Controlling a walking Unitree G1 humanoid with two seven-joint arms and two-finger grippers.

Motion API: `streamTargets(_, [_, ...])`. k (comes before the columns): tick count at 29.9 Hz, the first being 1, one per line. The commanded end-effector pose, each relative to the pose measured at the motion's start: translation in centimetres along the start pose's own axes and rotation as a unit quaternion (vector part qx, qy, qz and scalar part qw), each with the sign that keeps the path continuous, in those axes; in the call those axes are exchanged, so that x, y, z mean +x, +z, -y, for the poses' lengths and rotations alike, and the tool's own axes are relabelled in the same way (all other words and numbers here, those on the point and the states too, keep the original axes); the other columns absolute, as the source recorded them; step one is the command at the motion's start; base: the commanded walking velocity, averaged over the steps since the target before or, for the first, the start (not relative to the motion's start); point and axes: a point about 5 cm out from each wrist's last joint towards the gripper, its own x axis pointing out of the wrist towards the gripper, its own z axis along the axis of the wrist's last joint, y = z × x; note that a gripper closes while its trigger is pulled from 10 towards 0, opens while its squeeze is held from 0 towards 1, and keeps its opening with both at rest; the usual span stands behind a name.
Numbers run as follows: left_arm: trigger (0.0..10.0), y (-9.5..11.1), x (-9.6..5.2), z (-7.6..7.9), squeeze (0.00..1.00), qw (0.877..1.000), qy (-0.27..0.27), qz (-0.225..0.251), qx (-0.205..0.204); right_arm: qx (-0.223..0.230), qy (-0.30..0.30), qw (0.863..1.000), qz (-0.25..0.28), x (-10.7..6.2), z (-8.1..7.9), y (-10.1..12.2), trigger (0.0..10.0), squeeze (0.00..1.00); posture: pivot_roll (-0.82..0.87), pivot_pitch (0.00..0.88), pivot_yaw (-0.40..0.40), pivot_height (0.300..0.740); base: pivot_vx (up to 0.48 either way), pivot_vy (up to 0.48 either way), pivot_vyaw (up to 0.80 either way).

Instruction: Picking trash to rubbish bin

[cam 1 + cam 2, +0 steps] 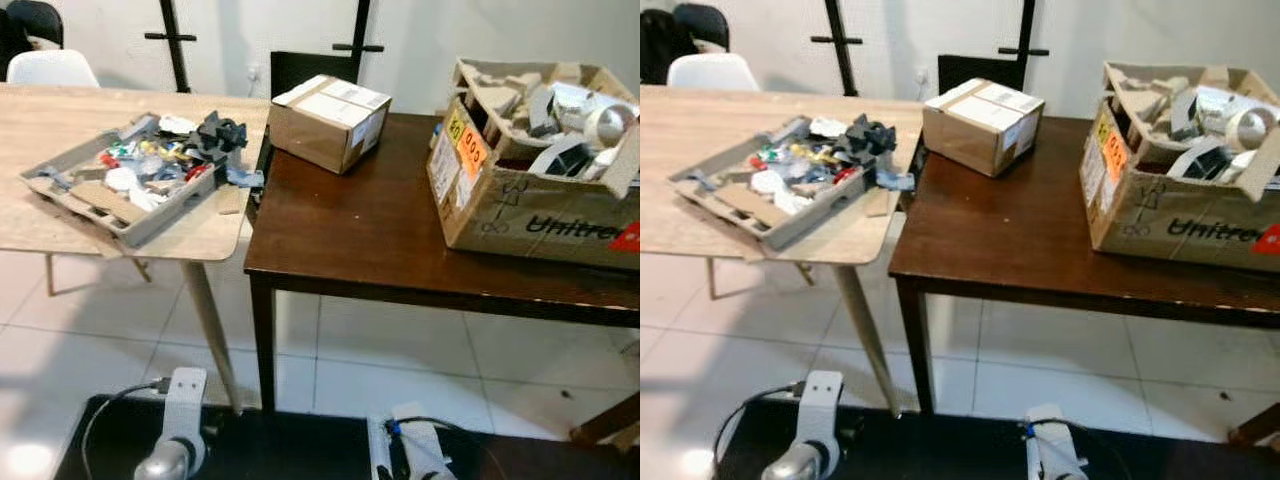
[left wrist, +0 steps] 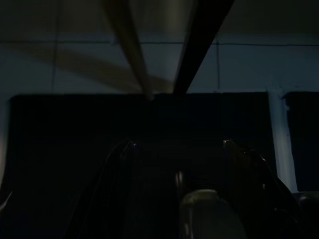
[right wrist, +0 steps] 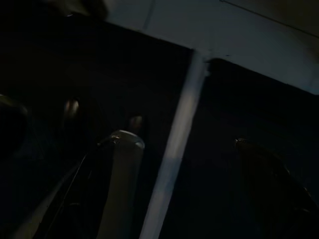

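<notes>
Both arms hang low at the robot's front, under the tabletop edges. Left tool [image 2: 174,164]: wrist view is dark, two black fingers [image 2: 117,164] read as spread wide over a dark mat, nothing between them. Right tool [image 3: 164,149]: also dark, fingers look parted and empty.

Trash sits well ahead of and above both tools. Grey moulded pulp tray [image 1: 60,180] on the pale wood tabletop [image 1: 60,110], up and forward of the left tool, holds mixed scraps: white bits, red and yellow pieces, crumpled black plastic [image 1: 218,133] at its far corner. A small closed brown cardboard box [image 1: 328,120] sits on the dark brown wooden tabletop [image 1: 350,230], ahead between the two tools. A large open cardboard carton with printed lettering [image 1: 530,215], ahead and outboard of the right tool, is stuffed with grey pulp inserts and white tape rolls [image 1: 600,125]. No obvious bin visible; the carton may be the drop spot, can't confirm.

Step in hand looks like approach, nothing grasped yet. To do it well: step closer first, the tray is out of reach from here. Raise the left arm clear of the tabletop lip before reaching in. Take one loose top item, probably the black plastic, pinching from above so the tray doesn't slide.
</notes>
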Motion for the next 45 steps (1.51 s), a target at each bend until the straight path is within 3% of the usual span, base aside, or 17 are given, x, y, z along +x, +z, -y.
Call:
streamTargets(1, [10.0, -0.6, -0.2, 0.1, 0.0, 1.0, 0.0, -0.01, -0.002, 0.009, 0.001, 1.0, -0.01, 0.0, -0.4, -0.6, 10.0, 0.0, 0.1, 0.072, -0.014, 0.74, 0.3, 0.0, 0.0])
streamTargets(19, [10.0, -0.6, -0.2, -0.1, 0.0, 1.0, 0.002, -0.009, 0.015, 0.008, -0.004, 1.0, -0.013, 0.0, -0.6, -0.7, 10.0, 0.0, 0.11, 0.069, -0.01, 0.74, 0.128, 0.0, 0.0])
streamTargets(26, [10.0, 0.2, -0.1, -0.7, 0.0, 0.999, -0.007, -0.009, 0.037, 0.115, -0.062, 0.991, -0.004, -0.1, 0.1, -0.9, 10.0, 0.0, 0.12, 0.067, 0.045, 0.74, 0.0, 0.0, 0.0])
streamTargets(30, [10.0, 0.5, 0.0, -1.0, 0.0, 0.999, -0.01, -0.009, 0.047, 0.138, -0.076, 0.987, -0.002, -0.2, 0.4, -1.1, 10.0, 0.0, 0.12, 0.066, 0.067, 0.74, 0.0, 0.0, 0.0])
streamTargets(38, [10.0, 1.1, 0.2, -1.0, 0.0, 0.998, -0.016, -0.011, 0.053, 0.124, -0.08, 0.989, 0.001, -0.4, 0.4, -1.5, 10.0, 0.0, 0.1, 0.072, 0.081, 0.74, 0.0, 0.0, 0.0])
streamTargets(45, [10.0, 0.7, 0.5, 0.4, 0.0, 0.999, -0.029, -0.018, 0.029, 0.1, -0.08, 0.992, 0.011, -0.5, 1.1, -1.0, 10.0, 0.0, 0.07, 0.087, 0.045, 0.74, 0.0, 0.0, 0.0])
